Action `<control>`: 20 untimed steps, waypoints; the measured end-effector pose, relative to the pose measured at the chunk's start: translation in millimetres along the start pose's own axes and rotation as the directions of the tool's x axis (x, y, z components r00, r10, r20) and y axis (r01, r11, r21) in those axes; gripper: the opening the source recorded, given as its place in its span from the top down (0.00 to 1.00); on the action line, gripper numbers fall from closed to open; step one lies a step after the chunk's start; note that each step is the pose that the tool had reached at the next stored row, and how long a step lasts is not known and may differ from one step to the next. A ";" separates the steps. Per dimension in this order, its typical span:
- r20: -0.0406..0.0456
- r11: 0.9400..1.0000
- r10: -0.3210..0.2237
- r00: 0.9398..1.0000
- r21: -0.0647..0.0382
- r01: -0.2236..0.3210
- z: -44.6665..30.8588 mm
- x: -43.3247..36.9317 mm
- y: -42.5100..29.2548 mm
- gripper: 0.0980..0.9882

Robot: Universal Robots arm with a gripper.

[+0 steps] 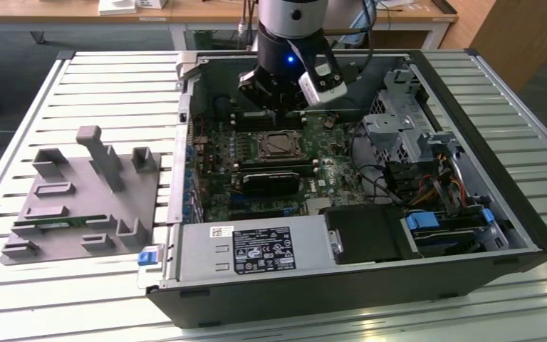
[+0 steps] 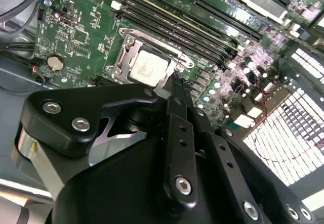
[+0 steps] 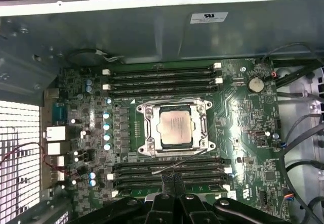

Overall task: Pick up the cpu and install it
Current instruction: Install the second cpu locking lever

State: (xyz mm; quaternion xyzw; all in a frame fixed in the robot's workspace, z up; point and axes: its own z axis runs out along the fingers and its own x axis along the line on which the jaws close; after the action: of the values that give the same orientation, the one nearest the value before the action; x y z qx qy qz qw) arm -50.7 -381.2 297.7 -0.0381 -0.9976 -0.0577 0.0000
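CPU (image 3: 175,127) already sits in its motherboard socket (image 3: 149,130), apparently installed, just beyond the tips of the gripper (image 3: 174,183), whose fingers are pressed together, holding nothing.

You see one silvery square cpu (image 3: 175,128) seated in socket; eight black memory slots (image 3: 162,81) beside it; one round silver coin battery (image 3: 255,84).

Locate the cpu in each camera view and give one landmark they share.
Exterior view: the cpu lies in the motherboard socket inside the open computer case, just below the gripper.
First wrist view: cpu sits inside the socket frame.
Second wrist view: cpu sits in the socket, just past the gripper.
Shared landmark: the memory slots beside the socket.
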 end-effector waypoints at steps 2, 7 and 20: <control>0.000 1.000 0.000 1.000 0.000 0.000 3.1 -0.5 -0.3 0.99; 0.000 1.000 0.000 1.000 0.000 0.000 10.7 -0.9 -1.1 0.99; -0.003 1.000 0.000 1.000 0.000 0.000 33.2 -2.9 -4.6 0.99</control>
State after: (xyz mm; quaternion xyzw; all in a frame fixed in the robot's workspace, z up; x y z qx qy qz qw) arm -48.1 -382.1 264.1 -0.0382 -0.9976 -0.0578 0.0016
